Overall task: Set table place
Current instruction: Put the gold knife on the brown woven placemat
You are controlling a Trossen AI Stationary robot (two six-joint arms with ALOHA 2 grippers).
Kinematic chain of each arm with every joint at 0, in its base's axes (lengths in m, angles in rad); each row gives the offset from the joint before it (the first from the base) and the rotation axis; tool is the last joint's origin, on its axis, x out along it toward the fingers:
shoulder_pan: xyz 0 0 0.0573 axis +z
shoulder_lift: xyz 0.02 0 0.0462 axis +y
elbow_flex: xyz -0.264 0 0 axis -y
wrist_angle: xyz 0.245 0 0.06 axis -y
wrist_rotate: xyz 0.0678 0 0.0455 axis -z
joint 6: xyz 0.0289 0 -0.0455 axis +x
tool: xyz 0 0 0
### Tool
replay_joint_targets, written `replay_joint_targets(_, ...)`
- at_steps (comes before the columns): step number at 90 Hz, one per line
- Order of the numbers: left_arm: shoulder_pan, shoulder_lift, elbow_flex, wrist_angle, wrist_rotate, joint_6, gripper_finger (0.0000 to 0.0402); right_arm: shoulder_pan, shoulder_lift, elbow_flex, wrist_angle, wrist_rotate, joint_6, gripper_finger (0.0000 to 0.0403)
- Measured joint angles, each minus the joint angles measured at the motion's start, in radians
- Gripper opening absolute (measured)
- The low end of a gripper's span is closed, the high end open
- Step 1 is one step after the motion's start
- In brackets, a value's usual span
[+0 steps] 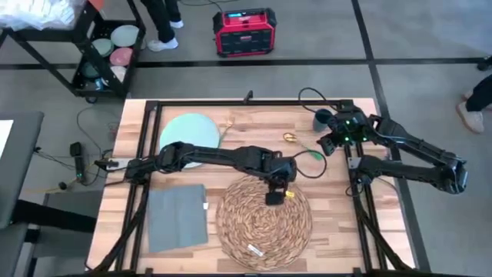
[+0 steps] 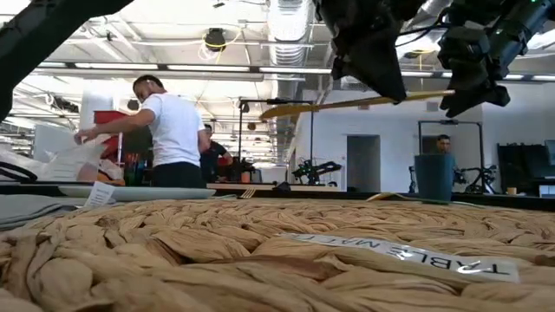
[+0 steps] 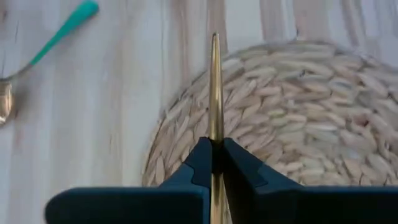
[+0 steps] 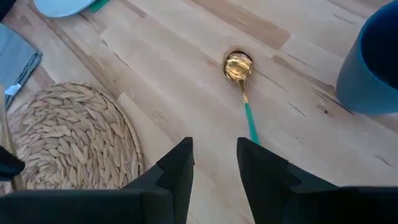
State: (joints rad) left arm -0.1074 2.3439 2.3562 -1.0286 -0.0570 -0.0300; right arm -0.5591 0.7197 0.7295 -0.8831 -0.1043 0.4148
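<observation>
Overhead, round wicker placemat [image 1: 264, 218] lying flat near front edge of plank table [image 1: 338, 223], no long axis.

Left gripper [image 1: 275, 192] above placemat's far rim, pinching thin gold utensil [image 3: 215, 93] whose length runs out toward placemat edge. Right gripper [image 4: 214, 163] raised over table beside blue cup [image 1: 322, 119], fingers spread, near gold spoon with teal handle [image 4: 241, 87]. Grey napkin [image 1: 177, 217] just left of placemat.

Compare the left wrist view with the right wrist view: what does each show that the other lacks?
Only the left wrist view clearly shows the left gripper shut on a thin gold utensil over the placemat. Only the right wrist view shows the open right gripper, the blue cup, the plate and the napkin. Both show the placemat, the green-handled spoon and the table.
</observation>
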Motion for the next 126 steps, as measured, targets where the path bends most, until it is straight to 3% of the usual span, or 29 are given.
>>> replay_joint_targets(25,-0.029,0.0,0.0,-0.012,-0.001,0.055,0.0,0.0,0.0,0.0,0.0,-0.006,0.106,0.0111)
replay_joint_targets(50,-0.072,0.0,0.0,-0.064,0.005,0.172,0.0,0.0,0.0,0.0,0.001,-0.005,0.109,0.0111)
replay_joint_targets(75,-0.115,0.0,0.0,-0.05,0.142,0.339,0.0,0.0,0.0,0.0,0.003,0.001,0.11,0.0111)
replay_joint_targets(95,-0.147,0.0,-0.021,0.038,0.184,0.441,0.0,0.0,0.0,0.0,0.019,0.004,0.109,0.0111)
replay_joint_targets(126,-0.095,0.088,-0.047,0.161,0.285,0.527,0.0,0.0,0.001,0.0,0.062,0.005,0.136,0.0111)
